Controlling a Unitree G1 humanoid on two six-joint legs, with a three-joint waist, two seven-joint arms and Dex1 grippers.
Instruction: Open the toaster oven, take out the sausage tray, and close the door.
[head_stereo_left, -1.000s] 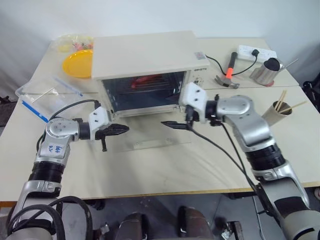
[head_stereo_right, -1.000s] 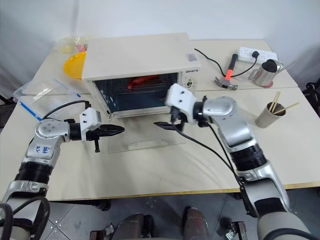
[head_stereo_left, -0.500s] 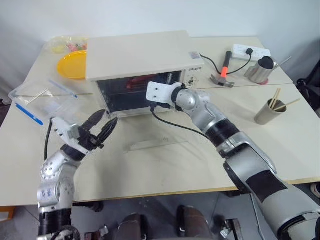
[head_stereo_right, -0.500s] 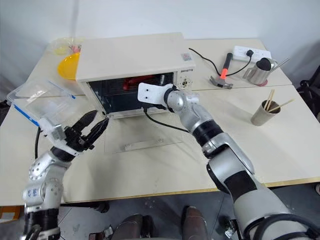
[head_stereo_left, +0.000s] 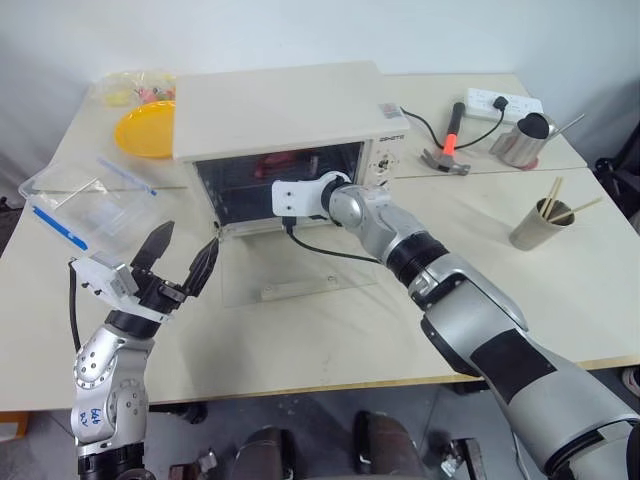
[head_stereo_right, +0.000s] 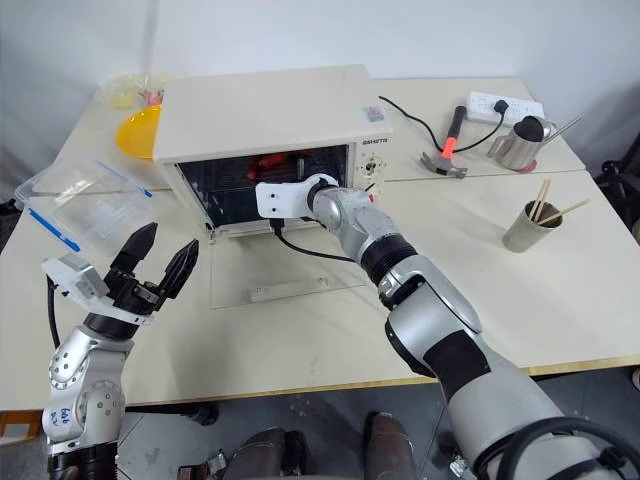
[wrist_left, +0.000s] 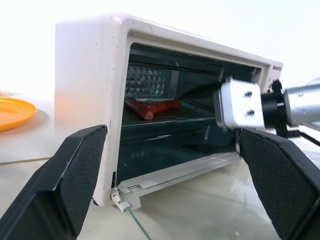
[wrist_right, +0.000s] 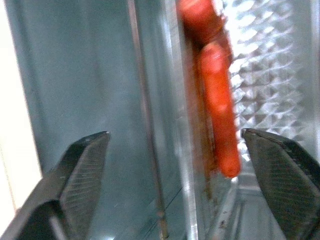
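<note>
The cream toaster oven (head_stereo_left: 280, 105) stands at the back of the table. Its glass door (head_stereo_left: 300, 265) lies flat and open on the tabletop. Inside, red sausages (wrist_left: 150, 106) rest on the silvery sausage tray (wrist_left: 172, 113). My right gripper (wrist_right: 175, 135) is inside the oven mouth and open. The tray's edge (wrist_right: 187, 150) and a sausage (wrist_right: 220, 110) lie between its fingers, untouched. Its white wrist housing (head_stereo_left: 298, 197) hides the fingers in the head views. My left gripper (head_stereo_left: 190, 238) hovers open and empty, left of the door and short of the oven, tilted upward.
An orange plate (head_stereo_left: 148, 128) and a clear container with blue clips (head_stereo_left: 85, 200) lie to the oven's left. On the right are a hammer (head_stereo_left: 447, 140), a power strip (head_stereo_left: 500, 102), a metal pot (head_stereo_left: 520, 138) and a cup of chopsticks (head_stereo_left: 535, 225).
My left gripper has opened wide, drawn back from the door's left edge and tilted up. My right gripper has reached forward from over the door into the oven.
</note>
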